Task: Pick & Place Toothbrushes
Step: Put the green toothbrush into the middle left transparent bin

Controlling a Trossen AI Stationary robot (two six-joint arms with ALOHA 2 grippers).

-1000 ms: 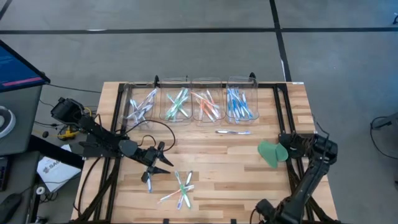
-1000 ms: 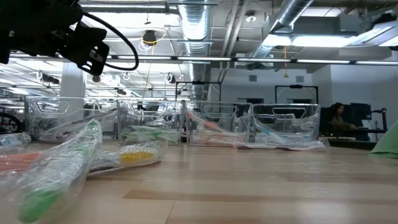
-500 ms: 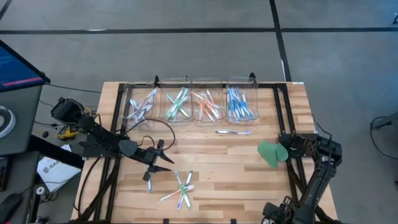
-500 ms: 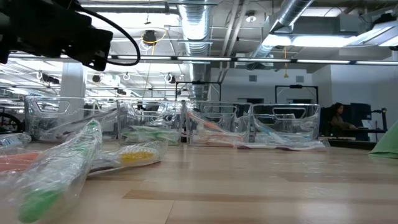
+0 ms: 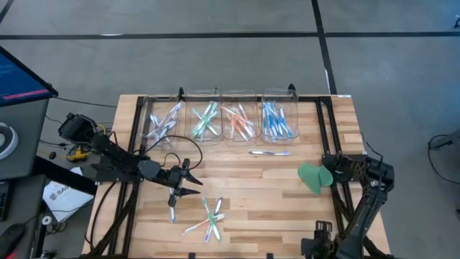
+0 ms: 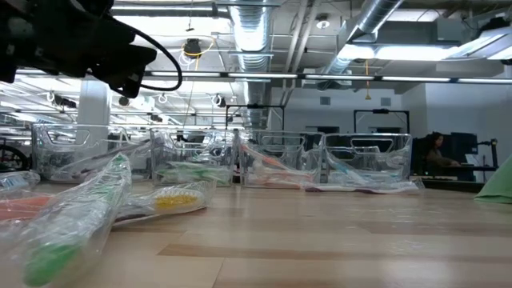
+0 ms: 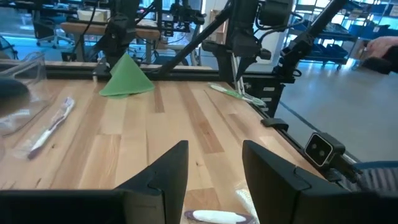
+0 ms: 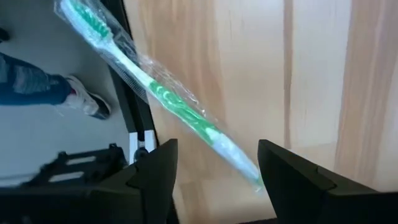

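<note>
Wrapped toothbrushes lie loose on the wooden table: a small heap (image 5: 210,216), one (image 5: 172,208) below my left gripper (image 5: 192,178), and one (image 5: 269,152) near the bins. My left gripper (image 7: 214,149) points level toward the table's right edge and is open with nothing between its fingers. My right gripper (image 8: 217,144) points down at the table's near right edge, fingers apart. Beneath it a green toothbrush (image 8: 168,99) runs slantwise through the gap, its brush end past the table's edge. My right gripper stands over the green toothbrush, whose handle end (image 8: 252,174) reaches the inner side of one finger (image 8: 280,174). Whether they touch, I cannot tell.
Several clear bins (image 5: 241,119) in a row at the far edge hold toothbrushes sorted by colour. A green cone-shaped piece (image 5: 313,177) stands at the right. A black frame rail (image 8: 134,118) borders the near edge. A person's shoe (image 8: 87,99) shows on the floor beyond it.
My right arm's wrist has rolled about its downward line and shifted slightly toward the bins. My left gripper has moved a little toward the bins. Its fingers have kept the same gap.
</note>
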